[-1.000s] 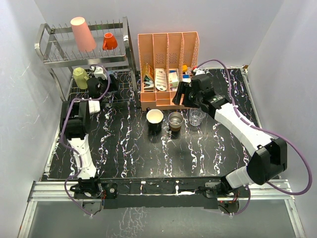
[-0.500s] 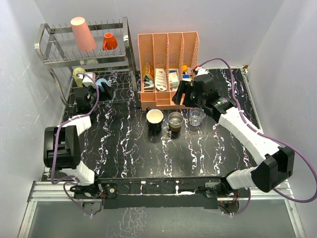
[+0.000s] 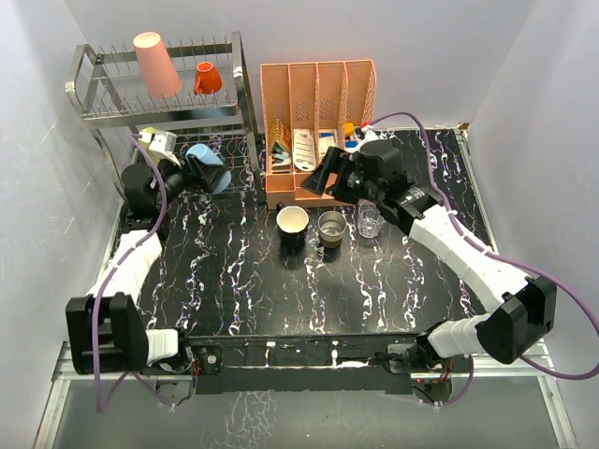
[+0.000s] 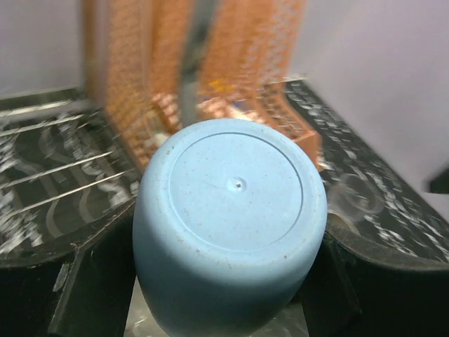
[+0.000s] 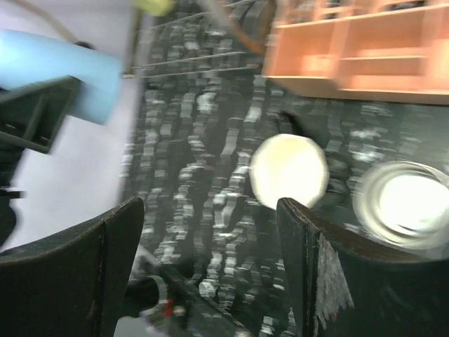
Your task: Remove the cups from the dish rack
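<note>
Cups: the black mug (image 3: 292,224), brown cup (image 3: 330,227) and clear glass (image 3: 370,220) stand mid-table (image 3: 281,290). Your left gripper (image 3: 195,166) clamps the blue cup (image 4: 231,225) at 10 o'clock by the dish rack (image 3: 94,108). The pink tumbler (image 3: 154,64), orange cup (image 3: 208,78) and, apparently, the yellow mug (image 3: 150,137) wait there. Your right gripper (image 5: 210,274) gapes empty.

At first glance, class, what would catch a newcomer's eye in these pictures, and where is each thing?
The pale blue cup fills the left wrist view, clamped in the left gripper by the lower tier of the silver wire dish rack. An upturned tall pink tumbler sits on its top tier, beside a small orange cup.
</note>
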You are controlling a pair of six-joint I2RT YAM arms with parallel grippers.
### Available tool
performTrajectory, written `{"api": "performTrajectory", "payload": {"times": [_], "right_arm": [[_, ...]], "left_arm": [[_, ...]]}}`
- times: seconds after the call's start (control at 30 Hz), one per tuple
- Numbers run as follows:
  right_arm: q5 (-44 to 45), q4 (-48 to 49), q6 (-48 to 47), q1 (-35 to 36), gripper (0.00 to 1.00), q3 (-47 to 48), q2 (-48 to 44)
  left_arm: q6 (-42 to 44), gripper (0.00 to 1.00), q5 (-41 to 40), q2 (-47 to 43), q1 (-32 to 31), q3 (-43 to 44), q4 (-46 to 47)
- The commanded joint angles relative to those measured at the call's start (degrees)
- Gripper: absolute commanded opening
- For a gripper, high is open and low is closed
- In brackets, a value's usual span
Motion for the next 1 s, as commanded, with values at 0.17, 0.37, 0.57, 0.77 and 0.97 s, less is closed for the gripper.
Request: {"api": "performTrajectory", "payload": {"times": [0.17,0.37,0.57,0.77,0.97], "right_arm": [[-8.1,37.0,32.0,7.3,0.8,-3.6,0.9],[-8.0,45.2,42.5,9.3,0.81,-6.4,-0.3],[-8.1,58.0,51.6,10.6,0.81,-11.9,-1.4],[-7.8,72.4,58.9,13.3,0.8,-15.2,-0.1],[-6.7,87.7,63.2,16.7,0.79,-15.3,4.2]], "left_arm": [[-3.4,0.06,11.7,-13.6,-11.4,7.0,-7.7],[-2.3,0.03,11.5,-15.2,-15.3,12.7,-10.0],[-2.3,0.03,14.8,-16.0,-17.0,15.9,-10.6],[-4.0,0.02,16.1,-17.1,-17.9,17.7,-9.3],[-7.1,0.01,14.5,-17.0,-19.6,19.2,-7.3]]}}
